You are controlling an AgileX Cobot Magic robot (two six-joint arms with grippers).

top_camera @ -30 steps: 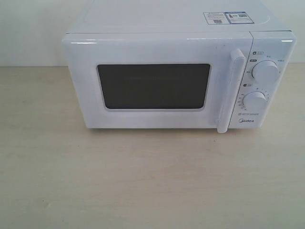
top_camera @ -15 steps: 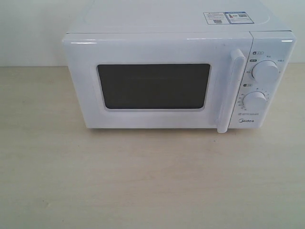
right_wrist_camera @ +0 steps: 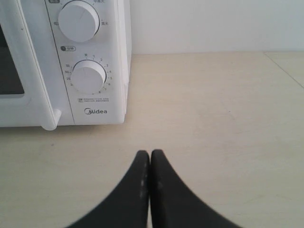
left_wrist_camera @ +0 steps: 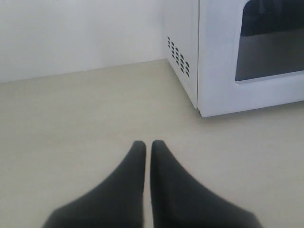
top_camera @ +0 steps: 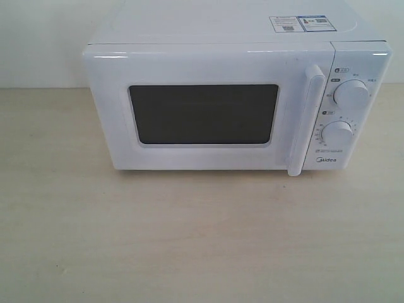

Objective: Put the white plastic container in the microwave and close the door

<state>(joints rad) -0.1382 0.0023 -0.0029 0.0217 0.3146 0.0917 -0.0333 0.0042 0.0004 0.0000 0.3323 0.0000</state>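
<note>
The white microwave [top_camera: 237, 95] stands at the back of the light wooden table, its door [top_camera: 203, 113] shut flush, dark window facing me, bar handle [top_camera: 304, 120] upright beside two round dials. The white plastic container is not visible in any view. My left gripper [left_wrist_camera: 148, 145] is shut and holds nothing, low over the table off the microwave's [left_wrist_camera: 223, 71] vented side corner. My right gripper [right_wrist_camera: 150, 154] is shut and empty too, in front of the dial panel [right_wrist_camera: 88, 76] and Midea logo. Neither gripper shows in the exterior view.
A pale wall runs behind the table [top_camera: 202, 240]. Bare wood lies in front of the microwave and on both sides of it. A seam in the tabletop [right_wrist_camera: 285, 71] shows far off in the right wrist view.
</note>
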